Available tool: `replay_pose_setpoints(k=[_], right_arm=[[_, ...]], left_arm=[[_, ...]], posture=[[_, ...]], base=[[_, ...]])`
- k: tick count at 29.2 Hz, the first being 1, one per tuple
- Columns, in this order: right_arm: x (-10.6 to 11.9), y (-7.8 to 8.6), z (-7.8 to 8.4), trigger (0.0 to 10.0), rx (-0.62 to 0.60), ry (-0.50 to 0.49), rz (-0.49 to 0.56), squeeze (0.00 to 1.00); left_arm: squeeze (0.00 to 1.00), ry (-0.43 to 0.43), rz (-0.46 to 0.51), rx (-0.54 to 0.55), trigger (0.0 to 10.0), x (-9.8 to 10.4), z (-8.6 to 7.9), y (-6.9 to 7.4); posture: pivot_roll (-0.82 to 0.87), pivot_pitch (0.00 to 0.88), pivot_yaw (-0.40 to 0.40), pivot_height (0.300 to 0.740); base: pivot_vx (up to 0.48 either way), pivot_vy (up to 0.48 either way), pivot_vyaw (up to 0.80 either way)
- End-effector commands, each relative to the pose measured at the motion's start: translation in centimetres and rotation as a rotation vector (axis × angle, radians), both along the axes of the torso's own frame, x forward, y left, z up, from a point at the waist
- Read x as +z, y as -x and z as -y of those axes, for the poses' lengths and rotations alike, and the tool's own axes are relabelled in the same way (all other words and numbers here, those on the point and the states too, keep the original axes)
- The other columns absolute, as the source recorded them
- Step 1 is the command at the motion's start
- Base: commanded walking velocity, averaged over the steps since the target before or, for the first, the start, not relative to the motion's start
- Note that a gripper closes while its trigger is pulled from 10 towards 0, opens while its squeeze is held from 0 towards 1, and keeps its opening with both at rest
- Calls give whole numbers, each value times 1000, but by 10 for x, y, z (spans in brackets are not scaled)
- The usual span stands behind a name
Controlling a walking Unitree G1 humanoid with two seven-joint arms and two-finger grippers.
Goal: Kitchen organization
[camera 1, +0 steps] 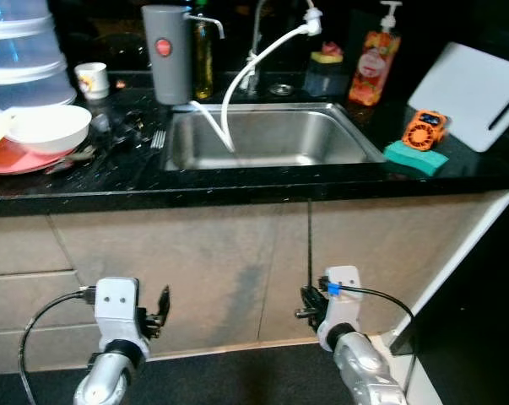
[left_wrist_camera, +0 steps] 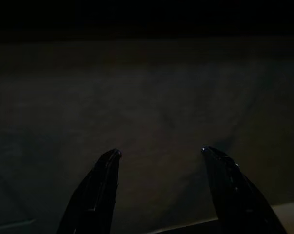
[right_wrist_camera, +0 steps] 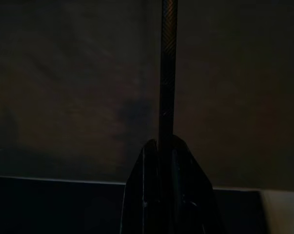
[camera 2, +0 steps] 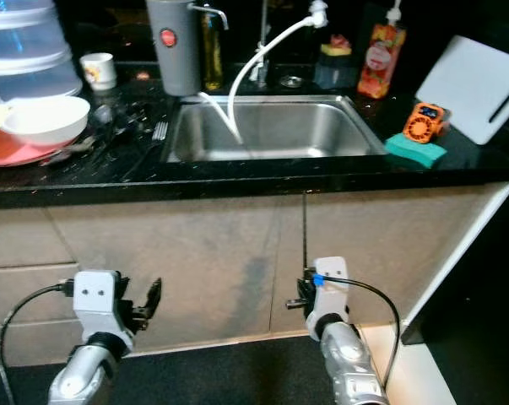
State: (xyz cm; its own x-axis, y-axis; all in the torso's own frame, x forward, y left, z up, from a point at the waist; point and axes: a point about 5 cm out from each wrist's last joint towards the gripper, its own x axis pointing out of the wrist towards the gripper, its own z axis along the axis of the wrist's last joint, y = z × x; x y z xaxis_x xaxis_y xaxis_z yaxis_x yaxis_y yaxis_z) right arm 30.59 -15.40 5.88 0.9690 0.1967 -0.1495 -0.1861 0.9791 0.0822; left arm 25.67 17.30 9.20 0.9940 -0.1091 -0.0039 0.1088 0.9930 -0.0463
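Robot faces the sink [camera 1: 271, 139], left gripper [camera 1: 159, 310] spread and empty and right gripper [camera 1: 307, 305] pinched around a thin black rod, both low below it; bowl [camera 1: 47, 126] left of it likely awaits a raised reach.

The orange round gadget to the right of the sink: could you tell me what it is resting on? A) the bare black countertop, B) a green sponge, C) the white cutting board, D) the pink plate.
B: the orange gadget sits on top of the green sponge, with the white cutting board leaning just behind it.
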Motion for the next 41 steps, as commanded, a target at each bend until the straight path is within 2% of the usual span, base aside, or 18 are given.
replay_pose_setpoints(k=[1, 4, 9, 16, 18, 20, 23, 30, 41], right_arm=[[-2, 2, -6, 10000, 12, -9, -14, 0], [-1, 2, -6, 10000, 12, -9, -13, 0], [-1, 2, -8, 10000, 15, -10, -14, 0], [0, -2, -8, 10000, 13, -12, -14, 0], [1, -3, -8, 10000, 13, -12, -7, 0], [11, -7, -5, 10000, 3, -35, 45, 0], [38, -14, -10, 10000, 66, -102, 171, 0], [92, -32, -28, 10000, 168, -139, 310, 0], [118, -44, -35, 10000, 172, -124, 343, 0]], left_arm=[[0, 22, 1, 18, 10000, -2, -4, 3], [0, -19, 11, 36, 10000, 0, -6, 2], [0, -4, 7, 40, 10000, -1, -7, 2], [0, -61, 9, -9, 10000, 2, -6, 2], [0, -56, 5, -15, 10000, 2, -5, 2], [0, -78, 24, -18, 10000, 6, -4, 2], [0, -122, 108, -3, 10000, 23, -4, -2], [0, -155, 274, 124, 10000, 69, -21, -14], [0, -179, 386, 175, 10000, 110, -37, -24]], posture=[[-3, 61, -71, 740], [-4, 61, -75, 740], [-2, 65, -80, 740], [6, 68, -69, 740], [8, 69, -65, 740], [14, 70, -61, 740], [18, 67, -59, 740], [27, 61, -62, 740], [38, 58, -66, 740]], base=[[0, 480, 0], [0, 160, 0], [0, 0, 0], [0, 0, 0], [0, 0, 0], [0, 0, 0], [0, 0, 0], [0, 0, 0], [75, 0, 0]])
